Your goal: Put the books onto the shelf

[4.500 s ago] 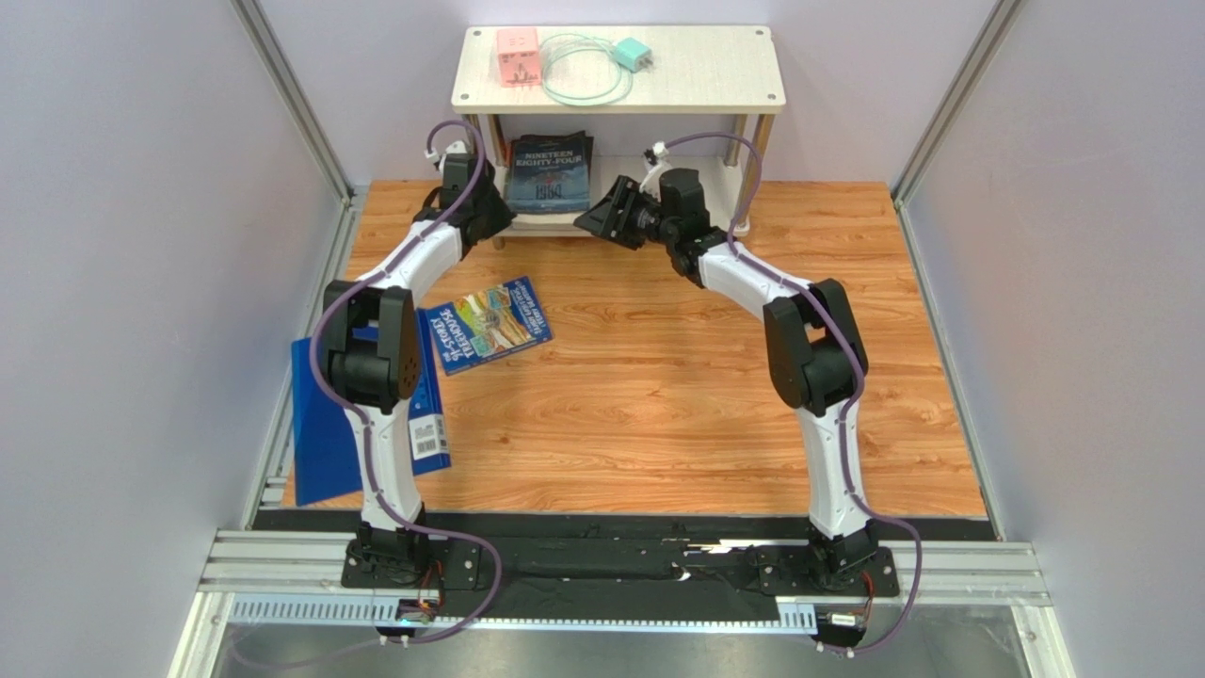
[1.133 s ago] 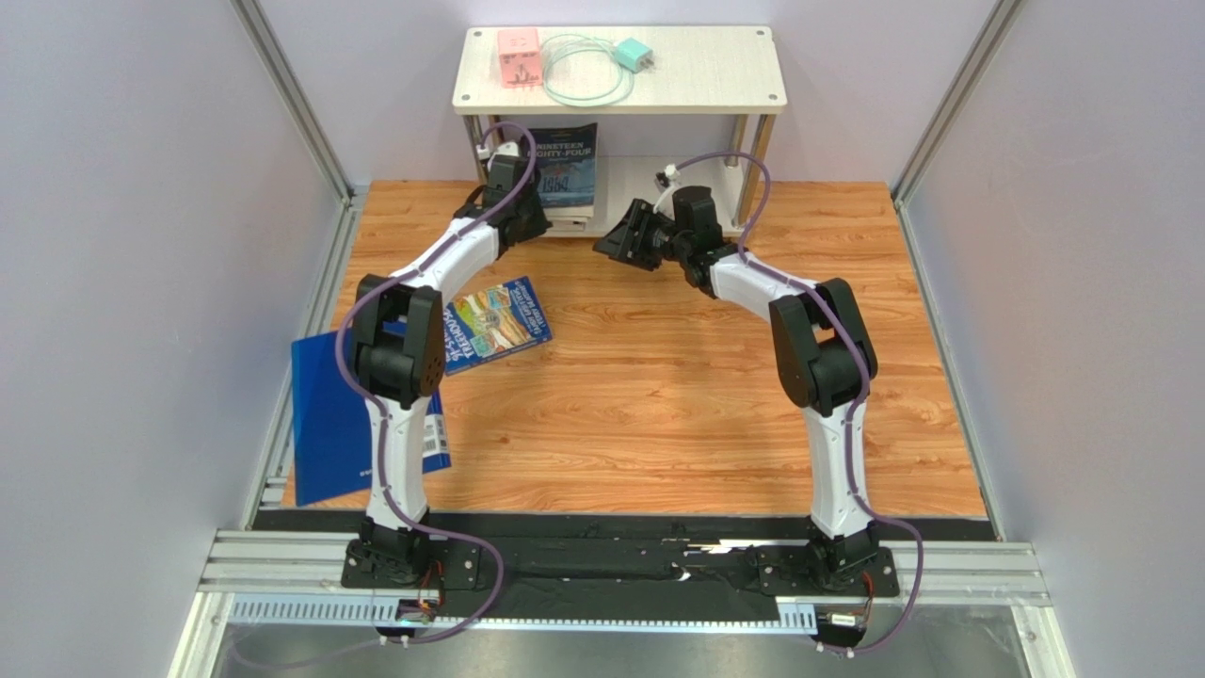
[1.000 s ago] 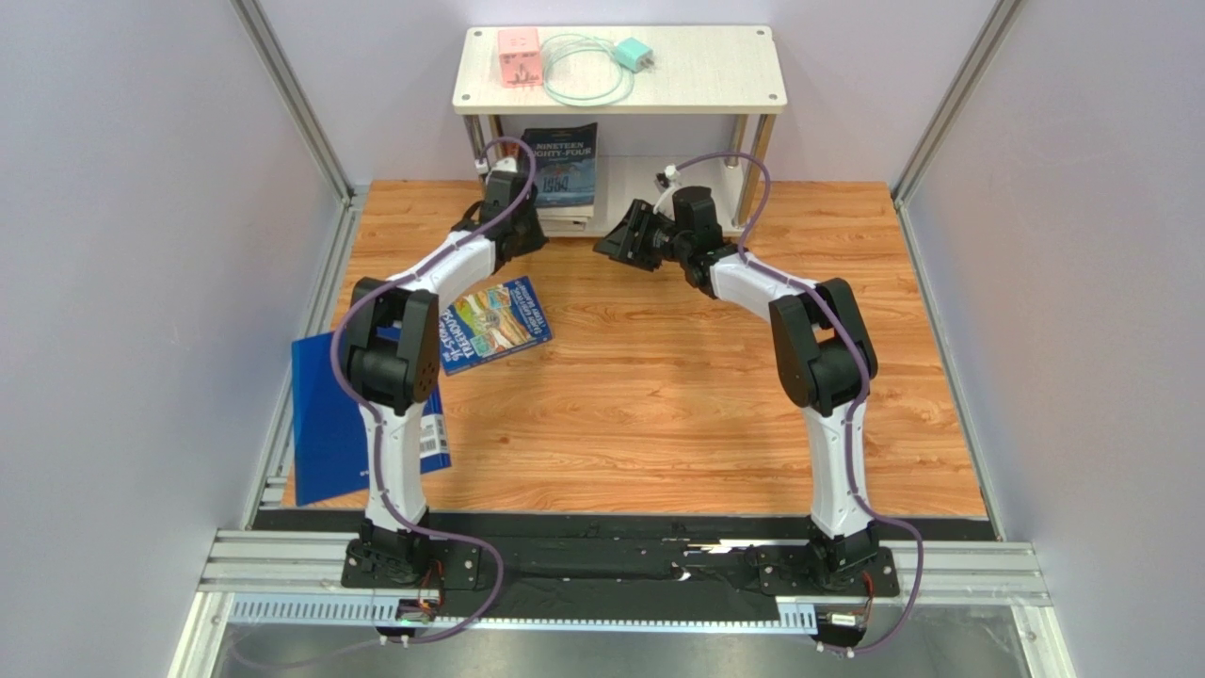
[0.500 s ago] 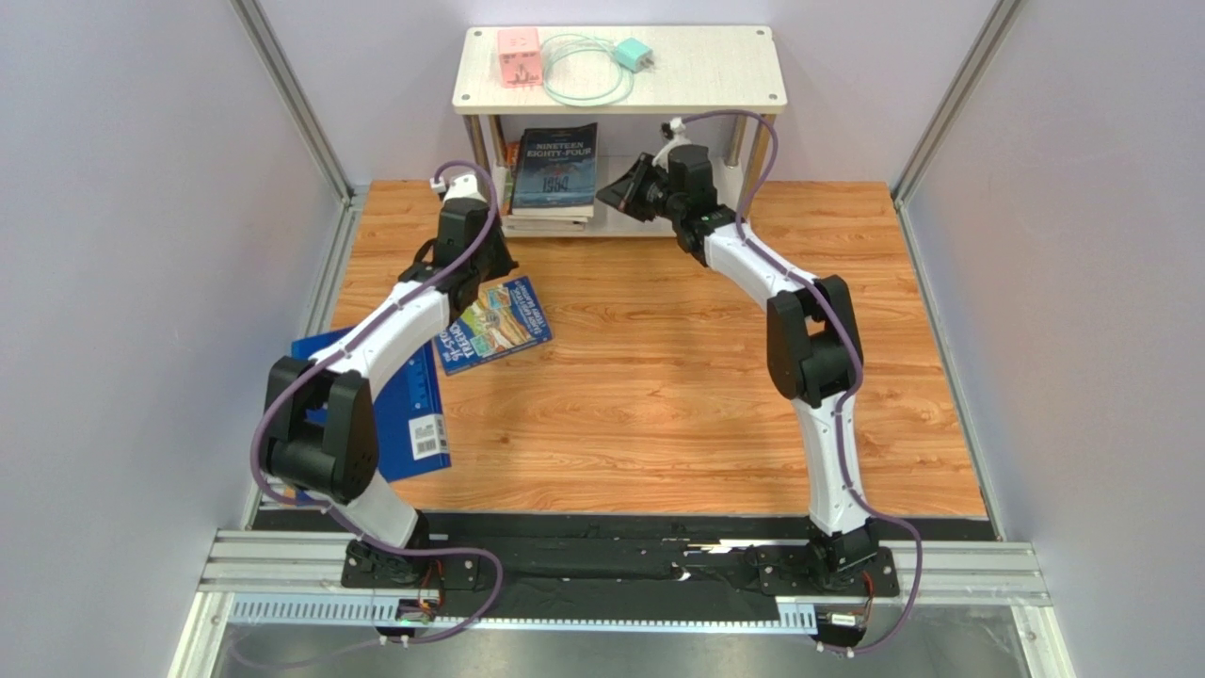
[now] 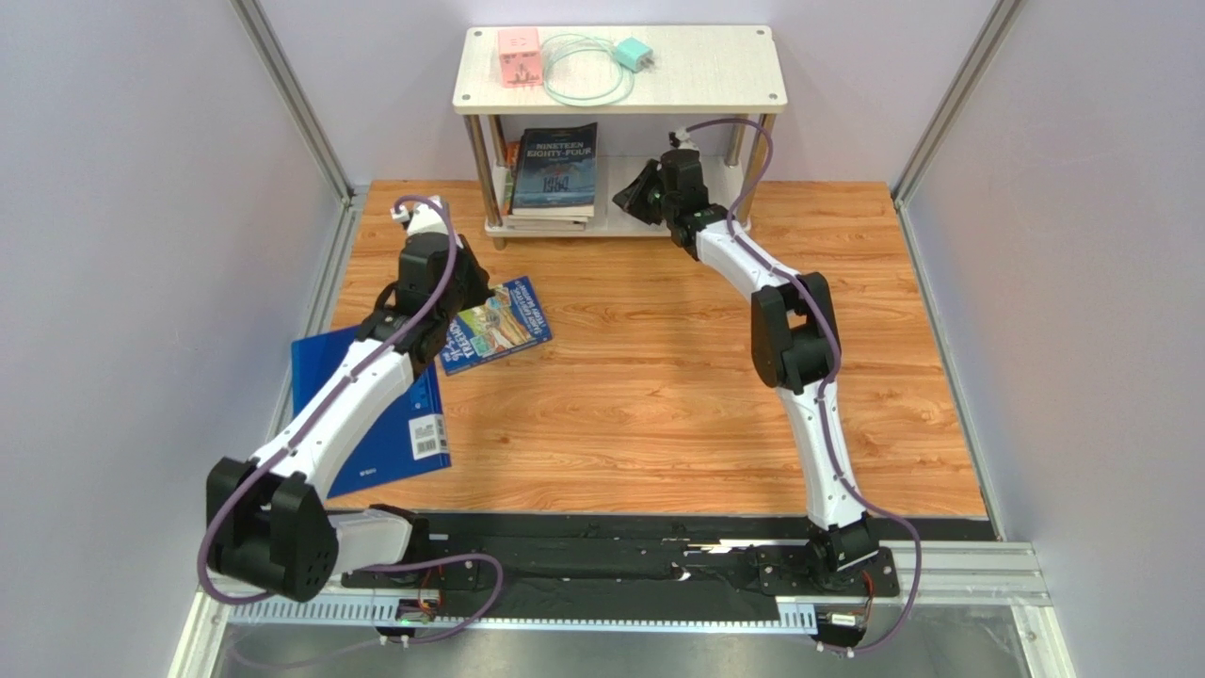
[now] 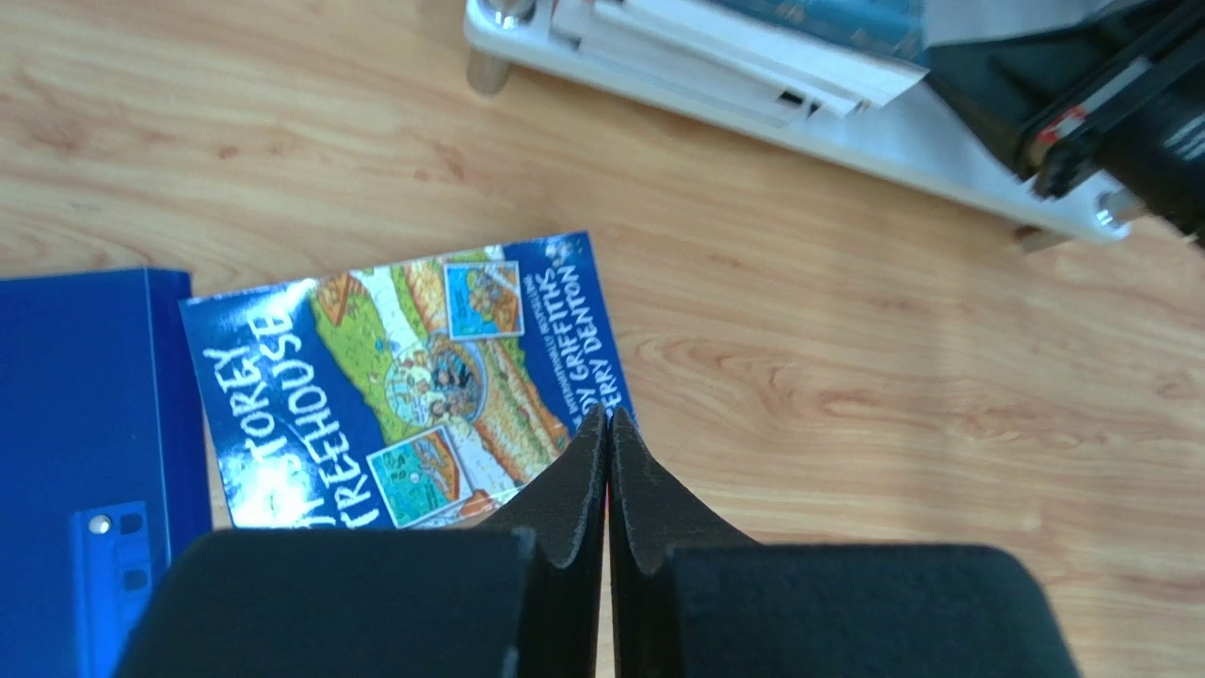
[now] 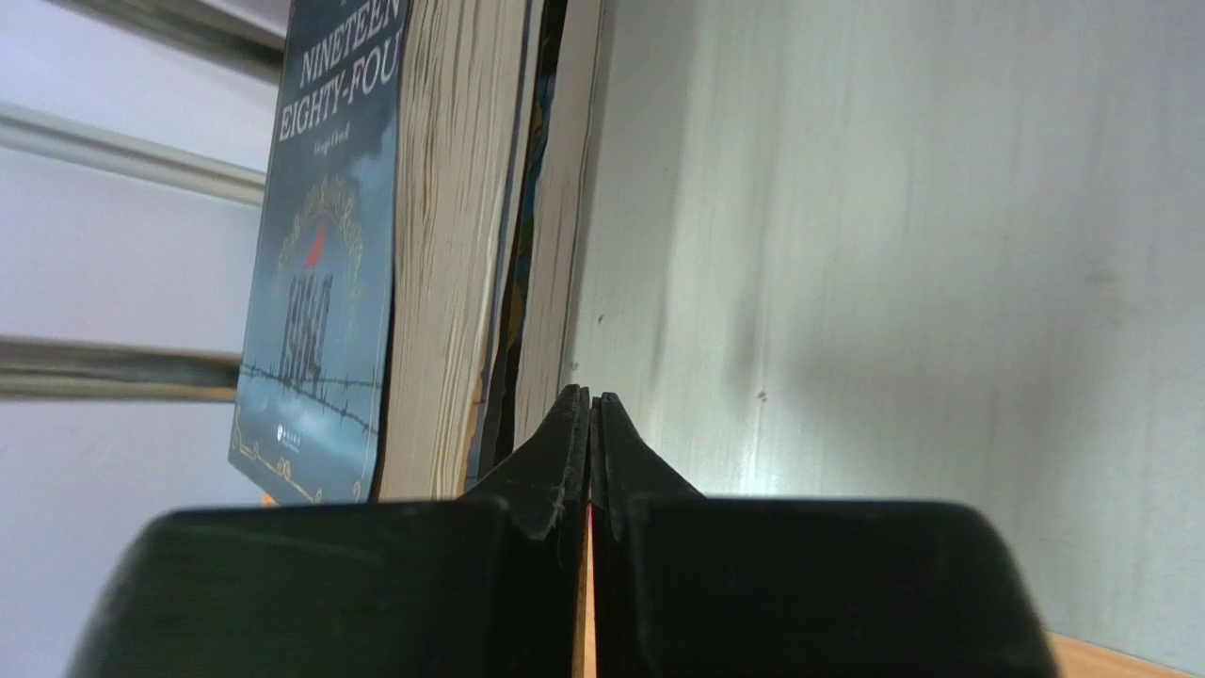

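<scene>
The shelf (image 5: 707, 88) stands at the back of the wooden floor. On its lower board (image 7: 877, 254) lies a stack of books, the dark blue-grey "Nineteen Eighty-Four" (image 5: 553, 170) (image 7: 333, 240) on top. My right gripper (image 5: 639, 191) (image 7: 589, 403) is shut and empty, its tips on the lower tier just right of the stack. A blue cartoon-covered treehouse book (image 5: 495, 324) (image 6: 410, 382) lies flat on the floor. My left gripper (image 5: 464, 287) (image 6: 608, 420) hovers shut and empty above that book's right edge.
A big plain blue folder (image 5: 361, 410) (image 6: 85, 424) lies left of the treehouse book, partly under my left arm. On the shelf's top board sit a pink box (image 5: 516, 54), a teal plug (image 5: 630, 54) and a coiled cable (image 5: 583, 78). Grey walls close in both sides.
My left arm has drawn back from the shelf to above the treehouse book. My right gripper has shut and moved down to the lower tier beside the stack.
</scene>
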Controlling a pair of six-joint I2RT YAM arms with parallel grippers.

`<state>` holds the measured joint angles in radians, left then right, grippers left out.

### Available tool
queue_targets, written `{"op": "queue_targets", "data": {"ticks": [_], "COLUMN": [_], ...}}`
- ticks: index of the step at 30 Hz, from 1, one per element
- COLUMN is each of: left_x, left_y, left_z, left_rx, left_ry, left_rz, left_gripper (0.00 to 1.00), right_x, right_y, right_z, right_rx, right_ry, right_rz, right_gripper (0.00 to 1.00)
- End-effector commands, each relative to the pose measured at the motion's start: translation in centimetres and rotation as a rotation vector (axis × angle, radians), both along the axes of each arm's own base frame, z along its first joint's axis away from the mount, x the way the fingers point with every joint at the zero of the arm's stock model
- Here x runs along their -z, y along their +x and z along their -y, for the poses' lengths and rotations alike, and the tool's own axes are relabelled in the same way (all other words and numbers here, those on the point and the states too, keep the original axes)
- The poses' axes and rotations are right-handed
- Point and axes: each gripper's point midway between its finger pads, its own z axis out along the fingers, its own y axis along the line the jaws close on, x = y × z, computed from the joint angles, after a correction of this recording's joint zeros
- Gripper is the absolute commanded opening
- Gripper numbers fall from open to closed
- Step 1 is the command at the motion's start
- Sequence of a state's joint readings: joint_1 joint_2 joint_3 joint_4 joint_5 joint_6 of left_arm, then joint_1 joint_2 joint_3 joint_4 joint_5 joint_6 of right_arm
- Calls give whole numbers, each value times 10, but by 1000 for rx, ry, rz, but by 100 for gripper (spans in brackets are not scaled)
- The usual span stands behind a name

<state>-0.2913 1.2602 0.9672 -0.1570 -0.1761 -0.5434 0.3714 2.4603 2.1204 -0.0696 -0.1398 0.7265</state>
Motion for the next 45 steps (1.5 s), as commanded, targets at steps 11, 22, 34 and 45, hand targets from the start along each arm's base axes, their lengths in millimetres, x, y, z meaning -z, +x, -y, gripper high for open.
{"op": "queue_targets", "data": {"ticks": [11,22,34,45], "left_x": [-34,-31,-14,-8], "left_y": [-39,-56,-67,-69], "left_z": [-11,-4,-5,-6], "left_rx": [3,53,57,53], "left_ry": [-32,-67,-71,-68], "left_rz": [77,60,28,14], "left_gripper": [0,0,0,0], "right_x": [-23,-49,-48,-51], "right_y": [35,38,36,38], "right_z": [-15,-32,-51,-50], "right_rx": [28,45,25,23], "right_ry": [85,113,113,110], "right_rz": [115,207,230,243], "right_gripper": [1,1,1,1]}}
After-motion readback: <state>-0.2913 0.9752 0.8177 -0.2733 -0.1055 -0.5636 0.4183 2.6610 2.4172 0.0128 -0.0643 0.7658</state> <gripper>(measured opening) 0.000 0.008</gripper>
